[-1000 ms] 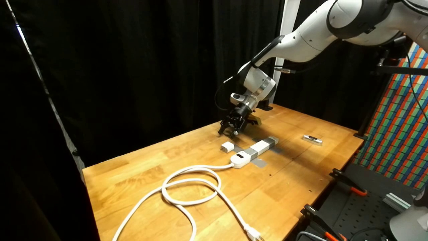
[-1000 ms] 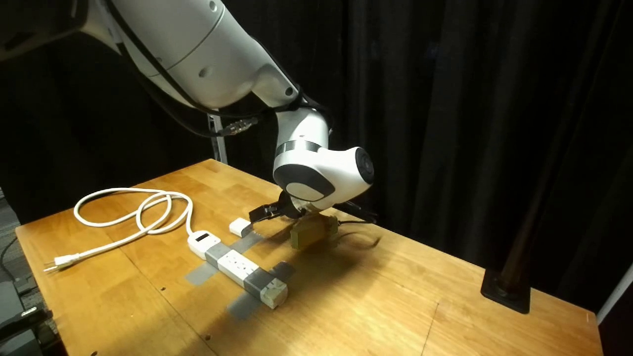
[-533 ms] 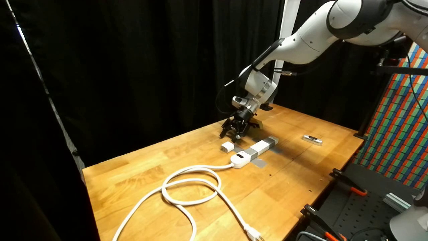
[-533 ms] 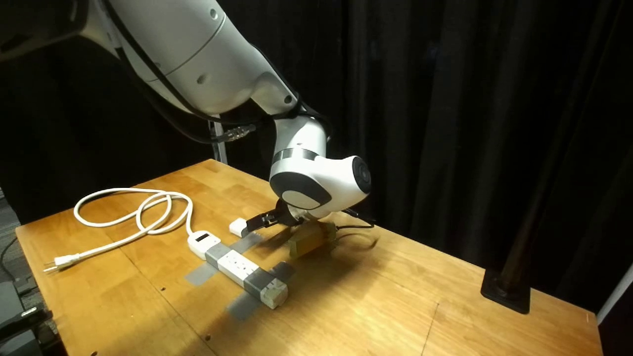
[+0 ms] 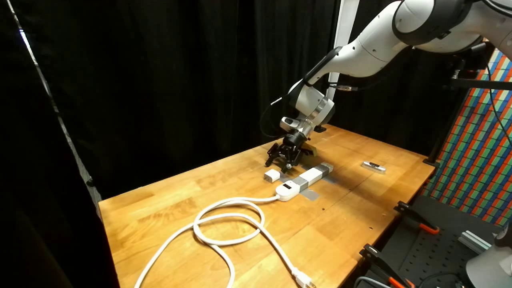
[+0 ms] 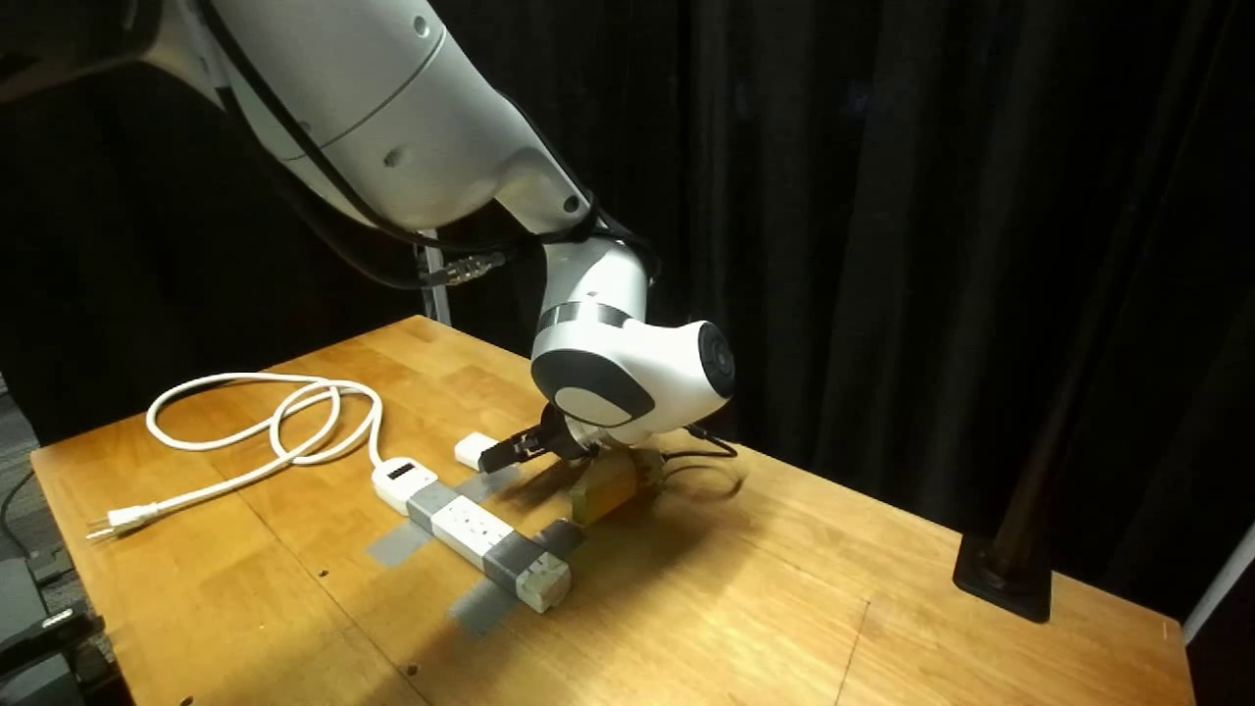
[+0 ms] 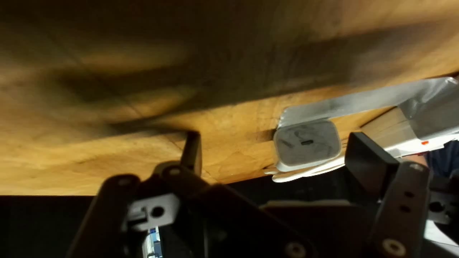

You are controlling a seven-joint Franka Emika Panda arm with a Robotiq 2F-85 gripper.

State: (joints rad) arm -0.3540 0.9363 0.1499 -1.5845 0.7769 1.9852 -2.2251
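In an exterior view, the gripper (image 5: 276, 168) stands spread apart. White adapter (image 5: 272, 175) at its seven o'clock, table edge (image 5: 260, 150) at eleven.

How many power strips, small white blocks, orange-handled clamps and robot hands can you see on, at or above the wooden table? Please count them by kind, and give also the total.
Power strip: 1
Small white block: 1
Orange-handled clamps: 2
Robot hand: 1
Total: 5

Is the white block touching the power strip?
Apart: in an exterior view, table and gray tape show between the white block and the power strip.
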